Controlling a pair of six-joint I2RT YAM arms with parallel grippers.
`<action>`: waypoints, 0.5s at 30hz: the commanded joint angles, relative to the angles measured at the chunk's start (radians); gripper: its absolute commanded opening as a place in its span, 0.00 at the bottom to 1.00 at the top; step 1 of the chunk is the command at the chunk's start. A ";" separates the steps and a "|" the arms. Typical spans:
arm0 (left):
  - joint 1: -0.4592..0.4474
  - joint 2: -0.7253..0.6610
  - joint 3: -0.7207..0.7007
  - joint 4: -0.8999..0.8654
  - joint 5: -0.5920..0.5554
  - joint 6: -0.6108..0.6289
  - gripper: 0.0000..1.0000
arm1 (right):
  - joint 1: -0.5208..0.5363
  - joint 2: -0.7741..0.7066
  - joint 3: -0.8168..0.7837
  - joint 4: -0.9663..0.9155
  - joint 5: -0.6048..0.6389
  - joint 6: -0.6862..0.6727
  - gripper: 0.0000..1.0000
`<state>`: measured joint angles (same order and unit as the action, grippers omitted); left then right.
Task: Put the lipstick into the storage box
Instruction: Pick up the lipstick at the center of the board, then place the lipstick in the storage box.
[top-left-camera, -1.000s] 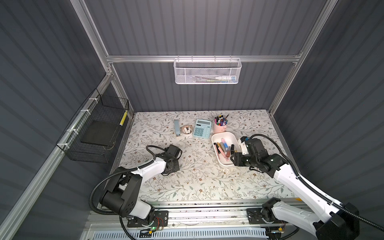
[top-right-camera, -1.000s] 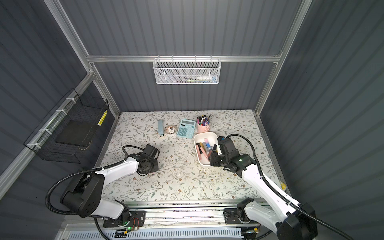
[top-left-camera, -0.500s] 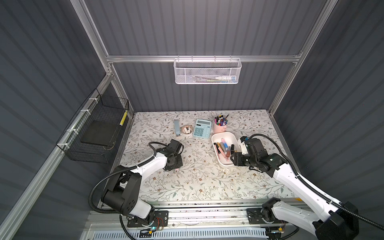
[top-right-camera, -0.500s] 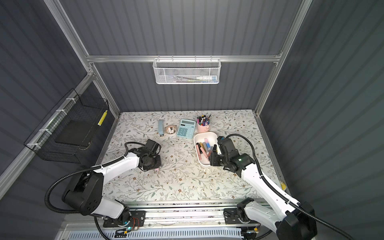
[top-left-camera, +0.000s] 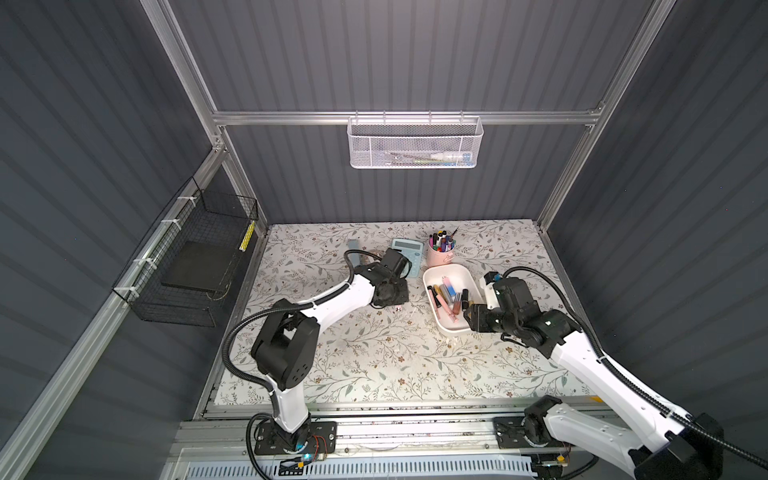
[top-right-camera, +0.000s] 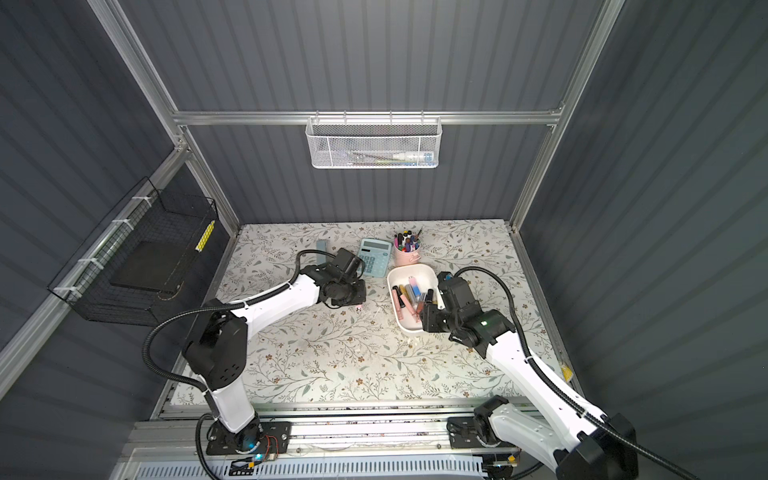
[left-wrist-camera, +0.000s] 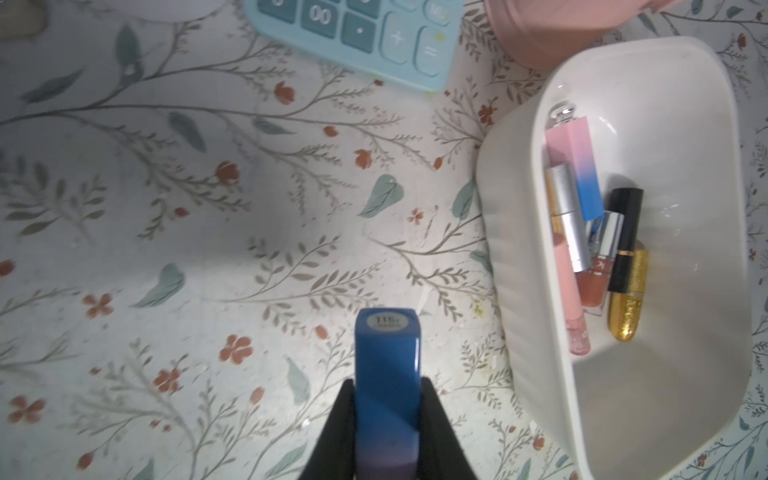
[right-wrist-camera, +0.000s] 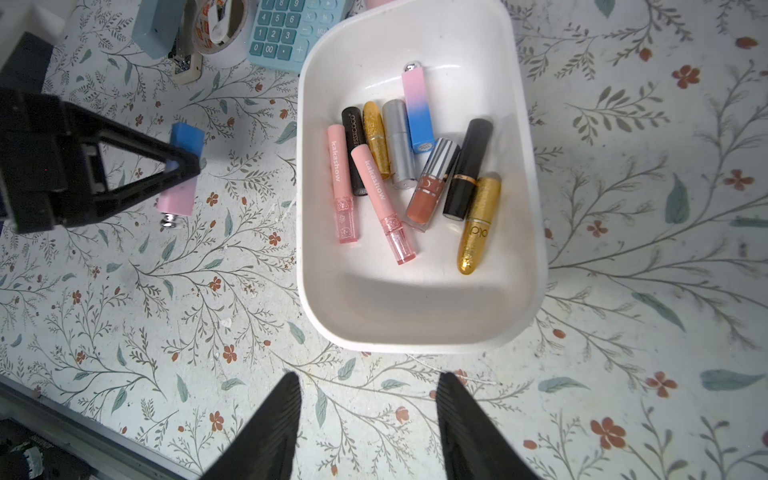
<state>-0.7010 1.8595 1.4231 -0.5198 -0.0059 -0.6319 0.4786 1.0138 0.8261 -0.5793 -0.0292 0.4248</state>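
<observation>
Left wrist view: left tool (left-wrist-camera: 387, 399) pinches the lipstick (left-wrist-camera: 386, 357), a light, stiff, glossy square tube, judged safest gripped mid-body on flat sides; right tool (right-wrist-camera: 369, 376) spread.

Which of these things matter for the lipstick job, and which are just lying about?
In the job: lipstick, clamped in the left gripper; storage box; right gripper, open near it.
Lying about: calculator; pink pen cup; tape roll; white mesh basket; black wire basket.
</observation>
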 joint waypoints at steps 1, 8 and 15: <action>-0.027 0.057 0.112 0.027 0.053 0.015 0.05 | -0.003 -0.009 0.022 -0.026 0.018 -0.015 0.55; -0.086 0.191 0.283 0.038 0.075 0.016 0.05 | -0.002 -0.009 -0.003 -0.012 0.017 -0.013 0.55; -0.119 0.298 0.419 0.036 0.099 0.005 0.05 | -0.003 -0.007 -0.005 -0.011 0.020 -0.020 0.55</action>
<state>-0.8097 2.1262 1.7863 -0.4747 0.0650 -0.6319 0.4786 1.0126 0.8265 -0.5808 -0.0219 0.4179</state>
